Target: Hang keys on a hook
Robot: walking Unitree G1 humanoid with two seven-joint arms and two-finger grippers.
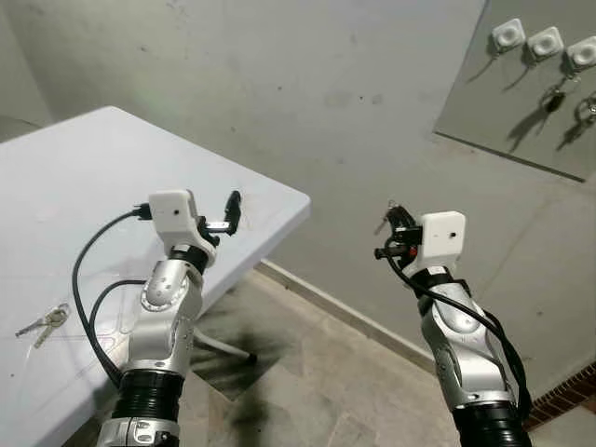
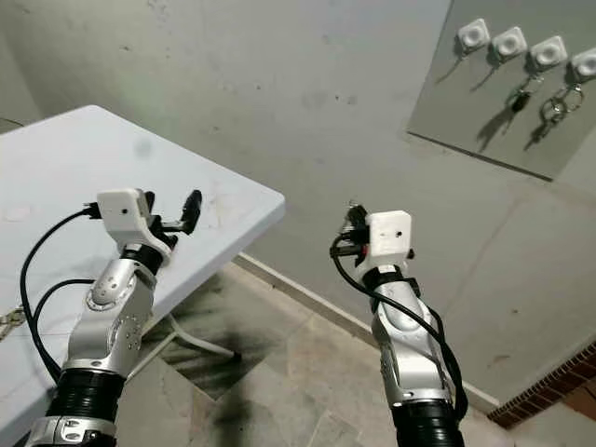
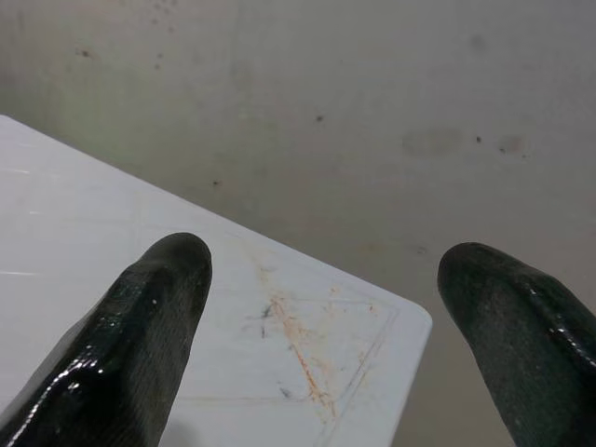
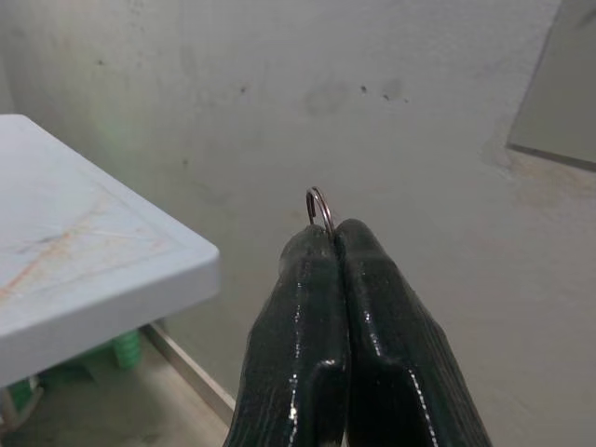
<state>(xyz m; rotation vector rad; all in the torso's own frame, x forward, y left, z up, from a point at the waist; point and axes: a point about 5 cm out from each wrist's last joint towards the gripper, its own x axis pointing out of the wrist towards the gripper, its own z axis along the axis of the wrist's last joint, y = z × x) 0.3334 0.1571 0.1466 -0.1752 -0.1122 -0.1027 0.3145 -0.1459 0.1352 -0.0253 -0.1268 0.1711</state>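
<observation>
A rough grey plaster wall (image 1: pixel 307 84), mottled and specked with dark spots, stood behind everything. Below it lay a floor (image 1: pixel 317 372) of pale stone tiles, edged by a light skirting strip (image 1: pixel 335 312), with a patch of red brick (image 1: pixel 563 396) at the far right corner.

One white plastic folding table (image 1: pixel 84 196) stood on the robot's left, its top smooth with rounded corners and faint orange and grey scuff marks near the corner; one white metal leg (image 1: pixel 223 346) showed beneath.

One flat grey board (image 2: pixel 521 102) was fixed to the wall at upper right. It carried four white squarish hooks (image 2: pixel 509 42) in a row. The two hooks on the right each held a bunch of keys: one dark bunch (image 2: pixel 520 96) and one with shiny rings (image 2: pixel 556 101). The two on the left were bare.

Two silver arms rose into view, each with a white boxy wrist camera and black cables. The left gripper (image 1: pixel 233 214) hovered over the table's corner, its two glossy black fingers (image 3: pixel 140 345) spread wide with nothing between them. The right gripper (image 1: pixel 396 223) was raised in front of the wall, well below and left of the board, its fingers (image 4: pixel 372 326) pressed tight together on a thin metal key ring (image 4: pixel 319 207), whose loop stuck out past the tips.

One more key set (image 1: pixel 45 322), silvery, lay flat on the table near the left arm.
</observation>
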